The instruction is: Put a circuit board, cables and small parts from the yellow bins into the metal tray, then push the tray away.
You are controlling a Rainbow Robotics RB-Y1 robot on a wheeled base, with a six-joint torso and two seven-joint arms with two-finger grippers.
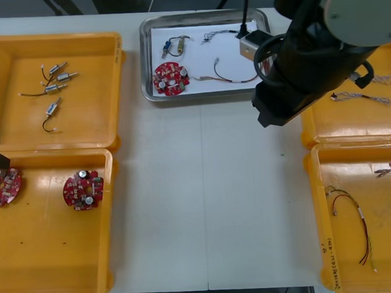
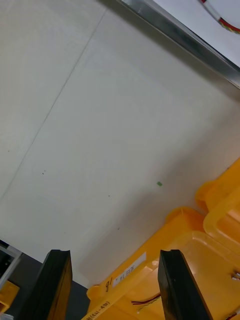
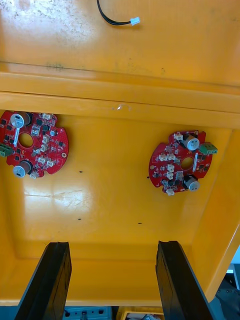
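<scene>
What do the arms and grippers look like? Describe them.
The right arm is bulky black casing with a light grey round joint cap and a looping black cable. The right gripper and the left gripper, above a yellow bin, each have two flat, matte black, slab-shaped fingers.

The right arm hides the metal tray's near right corner, and 1 red circuit board by the counter's left edge is cut off.
</scene>
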